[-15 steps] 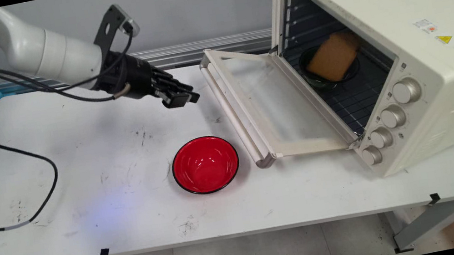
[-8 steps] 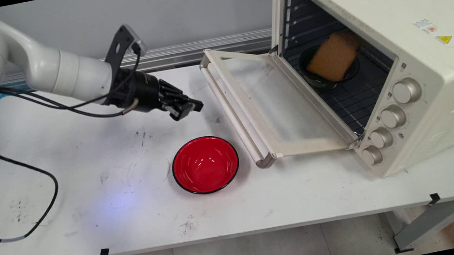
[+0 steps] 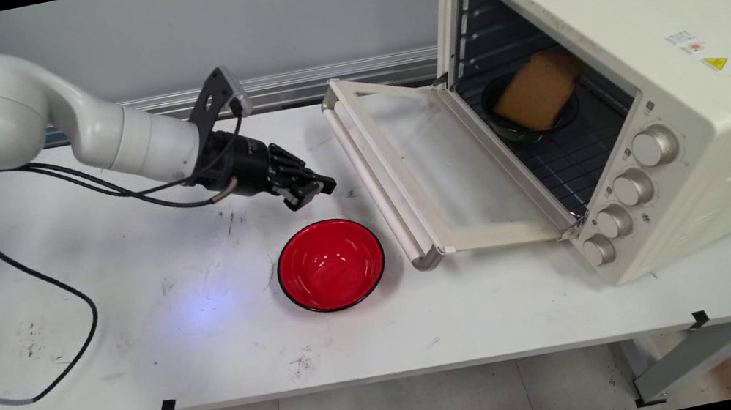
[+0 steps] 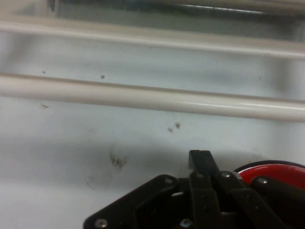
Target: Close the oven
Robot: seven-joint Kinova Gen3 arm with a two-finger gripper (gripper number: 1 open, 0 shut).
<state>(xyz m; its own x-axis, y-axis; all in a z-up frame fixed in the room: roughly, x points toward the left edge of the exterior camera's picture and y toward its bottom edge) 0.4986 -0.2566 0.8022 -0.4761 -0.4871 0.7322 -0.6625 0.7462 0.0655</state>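
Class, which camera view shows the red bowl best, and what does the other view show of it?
The main view: the round red bowl with a black rim sits whole and unobstructed on the white table. The hand view catches only a sliver of its rim, behind the black claw.

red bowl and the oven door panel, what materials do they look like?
Round red bowl with black rim: glossy, with light glints inside; likely lacquered plastic or melamine, possibly glazed ceramic. Cream toaster oven's open door: clear pane, apparently glass, showing the table through it, in a cream-painted frame, probably metal.
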